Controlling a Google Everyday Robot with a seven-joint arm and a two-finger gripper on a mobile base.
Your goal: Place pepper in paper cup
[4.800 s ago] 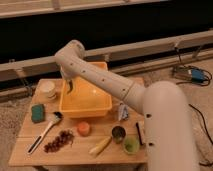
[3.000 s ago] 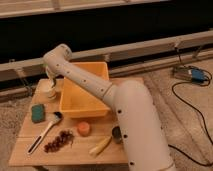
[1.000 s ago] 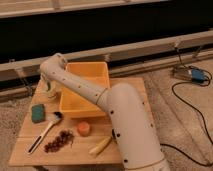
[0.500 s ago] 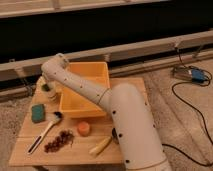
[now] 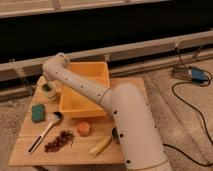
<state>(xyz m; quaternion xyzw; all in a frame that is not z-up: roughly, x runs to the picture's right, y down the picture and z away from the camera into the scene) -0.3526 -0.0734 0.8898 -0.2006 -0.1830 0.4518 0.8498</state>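
Observation:
The cream-white paper cup (image 5: 49,93) stands at the table's back left corner, left of the yellow tub (image 5: 85,89). My gripper (image 5: 47,84) is right above the cup's mouth, at the end of the white arm that reaches across the tub. A small dark green shape, the pepper (image 5: 46,88), shows at the cup's mouth under the gripper. I cannot tell whether it is held or lies in the cup.
A green sponge (image 5: 37,112), a white-headed spoon (image 5: 44,132), dark grapes (image 5: 59,141), an orange disc (image 5: 83,128) and a corn cob (image 5: 100,146) lie on the wooden table (image 5: 30,155). The arm hides the table's right part. A blue device (image 5: 196,75) and cable lie on the floor.
The gripper moved from over the yellow tub leftward to the paper cup and has come down a little, to just above the cup's mouth. The cup is now partly covered.

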